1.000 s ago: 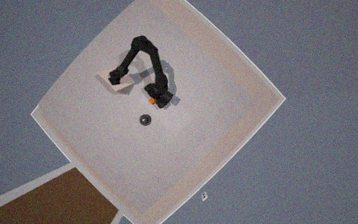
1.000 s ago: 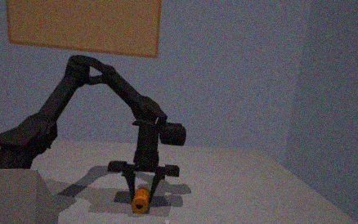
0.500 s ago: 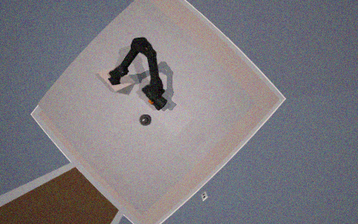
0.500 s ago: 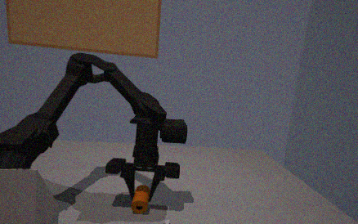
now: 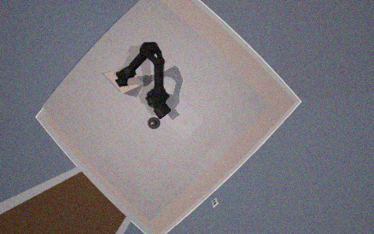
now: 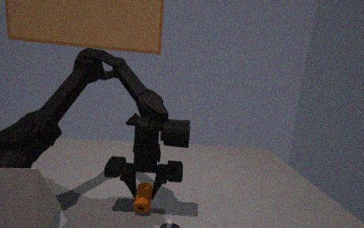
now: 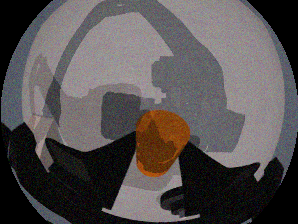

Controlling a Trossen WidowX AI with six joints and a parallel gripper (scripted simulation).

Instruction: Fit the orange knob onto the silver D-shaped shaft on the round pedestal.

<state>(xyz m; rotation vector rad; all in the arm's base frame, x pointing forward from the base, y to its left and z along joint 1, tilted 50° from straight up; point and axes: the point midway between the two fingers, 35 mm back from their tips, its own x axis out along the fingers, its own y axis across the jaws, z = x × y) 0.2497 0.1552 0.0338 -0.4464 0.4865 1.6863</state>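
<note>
My gripper (image 6: 144, 195) (image 7: 158, 139) points down and is shut on the orange knob (image 6: 145, 192) (image 7: 162, 127). The knob lies tilted between the fingertips, its holed end facing the exterior camera and slightly down. It seems to hang a little above the table; the gap is hard to judge. In the top view the hand hides it. The dark round pedestal (image 5: 149, 126) stands just beside the hand, on its lower left there. In the exterior view only its top (image 6: 169, 225) shows at the bottom edge. In the wrist view it is partly hidden behind a finger. The shaft's flat side cannot be made out.
The pale table (image 5: 219, 128) (image 6: 246, 175) carries the arm's base and its shadows. A grey block (image 6: 17, 195) fills the lower left of the exterior view. A brown surface (image 5: 65, 205) lies off the table's lower left edge.
</note>
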